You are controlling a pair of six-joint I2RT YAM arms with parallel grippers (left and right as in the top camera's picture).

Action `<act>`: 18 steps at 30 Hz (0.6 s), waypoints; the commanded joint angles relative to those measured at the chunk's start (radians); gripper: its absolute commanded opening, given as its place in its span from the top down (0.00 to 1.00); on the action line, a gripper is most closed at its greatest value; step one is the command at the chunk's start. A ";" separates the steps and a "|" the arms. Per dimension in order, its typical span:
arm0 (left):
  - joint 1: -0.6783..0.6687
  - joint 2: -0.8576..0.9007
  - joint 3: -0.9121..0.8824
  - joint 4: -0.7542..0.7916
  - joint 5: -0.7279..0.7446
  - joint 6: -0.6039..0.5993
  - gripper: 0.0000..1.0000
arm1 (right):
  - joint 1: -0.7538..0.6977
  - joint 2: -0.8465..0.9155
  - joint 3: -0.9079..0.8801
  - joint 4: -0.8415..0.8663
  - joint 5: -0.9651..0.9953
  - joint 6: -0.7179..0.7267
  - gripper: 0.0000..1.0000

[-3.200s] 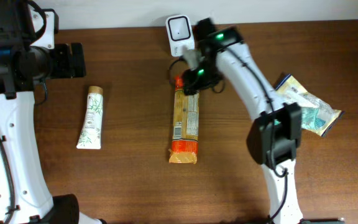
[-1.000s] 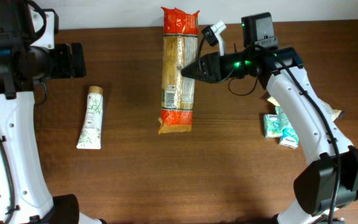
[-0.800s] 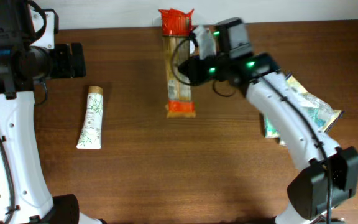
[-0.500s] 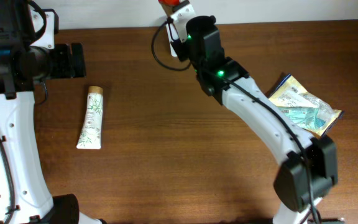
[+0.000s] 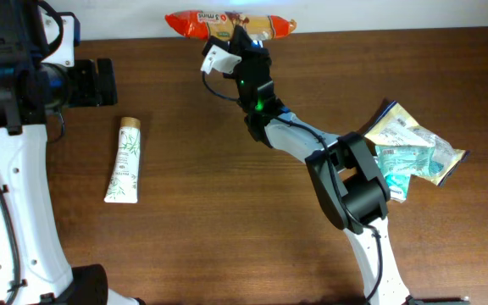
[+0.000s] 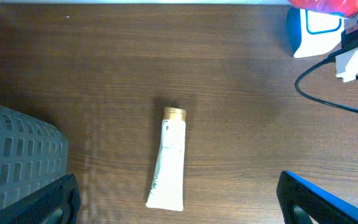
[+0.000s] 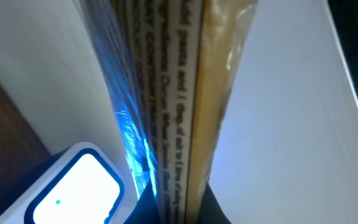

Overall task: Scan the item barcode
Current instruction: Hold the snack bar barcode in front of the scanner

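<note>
Change since the earlier frames: the pasta packet [image 5: 227, 22], lying mid-counter at first, is now lifted, turned crosswise and held over the far edge of the counter [image 5: 227, 212].

1. Counter. Dark wood grain; carries all items below except the lifted packet.
2. Right arm [image 5: 312, 140]. Reaches to the far edge. Right pincer [image 5: 246, 38] closed narrow on the packet.
3. Left arm [image 5: 7, 169]. Parked at the left edge. Left pincer [image 5: 102, 82] spread wide, holding nothing.
4. Pasta packet. Clear film, orange-red ends. In the right wrist view it hangs just beside the scanner [image 6: 312, 28], blue light falling on its printed face. Legible there: "pasta", "tbsp of salt", "litre", apparently cooking directions. The overhead view seems to show "3 mini" on the front. No barcode visible.
5. Pouches [image 5: 413, 144]. Loose pile near the right edge; print too small to read.
6. Tube [image 5: 124, 160]. White with a leaf pattern and gold cap, near the left edge; lettering unreadable.
7. Scanner. White, window lit.

Progress: pick-up and presentation look done. Whether the code has registered cannot be told. Likely left: confirm the read, then set the packet down.
</note>
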 commanded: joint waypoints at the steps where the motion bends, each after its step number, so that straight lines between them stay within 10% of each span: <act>1: 0.001 -0.008 0.010 -0.001 -0.003 0.012 0.01 | 0.003 -0.047 0.035 0.055 -0.058 -0.011 0.96; 18: 0.001 -0.008 0.010 -0.001 -0.003 0.012 0.01 | 0.021 -0.153 0.034 -0.051 0.004 -0.030 0.96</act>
